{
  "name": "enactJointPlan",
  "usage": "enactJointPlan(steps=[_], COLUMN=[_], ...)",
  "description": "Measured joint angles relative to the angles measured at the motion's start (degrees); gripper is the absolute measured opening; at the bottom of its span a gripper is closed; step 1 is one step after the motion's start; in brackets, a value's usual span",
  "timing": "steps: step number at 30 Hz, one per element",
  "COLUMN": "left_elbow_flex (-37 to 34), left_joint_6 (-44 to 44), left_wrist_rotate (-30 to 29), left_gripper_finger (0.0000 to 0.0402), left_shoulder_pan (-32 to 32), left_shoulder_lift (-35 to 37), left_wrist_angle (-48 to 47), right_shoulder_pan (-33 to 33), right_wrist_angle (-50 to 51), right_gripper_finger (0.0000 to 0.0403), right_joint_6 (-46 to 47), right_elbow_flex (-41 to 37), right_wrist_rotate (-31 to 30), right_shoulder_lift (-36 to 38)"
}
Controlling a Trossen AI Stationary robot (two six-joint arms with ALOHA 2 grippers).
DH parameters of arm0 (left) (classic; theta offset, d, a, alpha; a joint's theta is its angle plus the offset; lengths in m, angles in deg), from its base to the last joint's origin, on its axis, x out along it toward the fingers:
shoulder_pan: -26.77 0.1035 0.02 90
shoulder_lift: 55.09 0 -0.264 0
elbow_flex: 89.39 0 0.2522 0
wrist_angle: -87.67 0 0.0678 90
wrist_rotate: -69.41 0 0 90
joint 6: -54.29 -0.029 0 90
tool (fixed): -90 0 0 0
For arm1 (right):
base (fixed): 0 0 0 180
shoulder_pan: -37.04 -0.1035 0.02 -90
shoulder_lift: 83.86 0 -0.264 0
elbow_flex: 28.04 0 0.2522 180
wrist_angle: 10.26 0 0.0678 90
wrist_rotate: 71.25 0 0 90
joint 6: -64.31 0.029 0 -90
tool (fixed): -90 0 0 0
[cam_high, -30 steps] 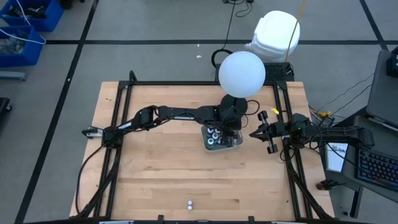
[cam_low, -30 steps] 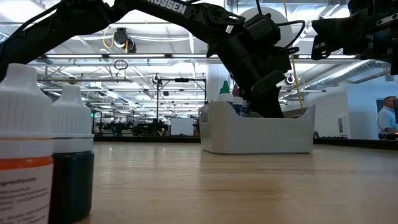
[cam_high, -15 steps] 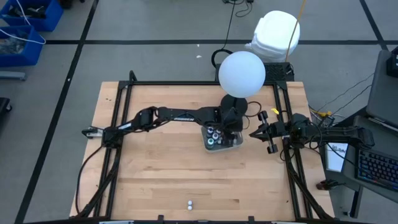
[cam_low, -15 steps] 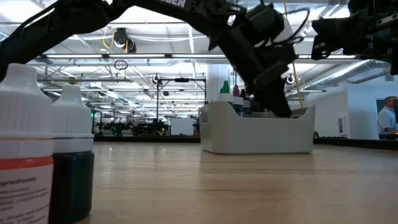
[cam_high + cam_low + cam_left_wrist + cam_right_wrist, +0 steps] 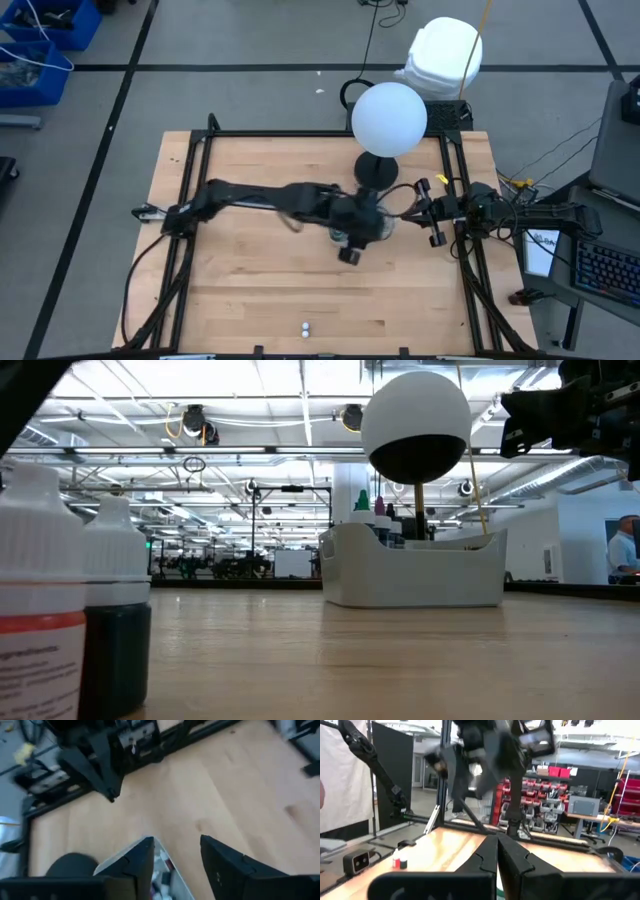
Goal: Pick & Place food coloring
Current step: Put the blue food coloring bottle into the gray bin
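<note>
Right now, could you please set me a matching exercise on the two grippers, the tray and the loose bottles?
Things:
1. left gripper
2. right gripper
3. tray
4. pair of loose bottles

States or places:
A. at the table's front edge, right by the low camera
B. fingers shut, at the table's right edge
C. fingers apart, nothing between them, by the tray
D. mid-table, with bottles standing in it

Pairs: 1-C, 2-B, 3-D, 4-A
</note>
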State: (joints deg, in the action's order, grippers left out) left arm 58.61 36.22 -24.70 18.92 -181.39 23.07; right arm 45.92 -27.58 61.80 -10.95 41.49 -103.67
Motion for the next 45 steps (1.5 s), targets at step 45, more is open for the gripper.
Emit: enactJointPlan(steps=[45], left_elbow_flex=[-104.35], left_joint_6=[13.56], left_wrist_rotate=[-11.78], left_gripper_finger=[0.0003], left_shoulder_pan=[-19.22], left_shoulder_lift=[52.69], left_wrist_angle=[80.00], right_shoulder_pan=[-0.35], right_wrist_angle=[0.08], right_gripper_finger=[0.0000], right_joint_6=[1.47], right_elbow_flex=[0.00], right_wrist_rotate=[-0.07], right_shoulder_lift=[-1.12])
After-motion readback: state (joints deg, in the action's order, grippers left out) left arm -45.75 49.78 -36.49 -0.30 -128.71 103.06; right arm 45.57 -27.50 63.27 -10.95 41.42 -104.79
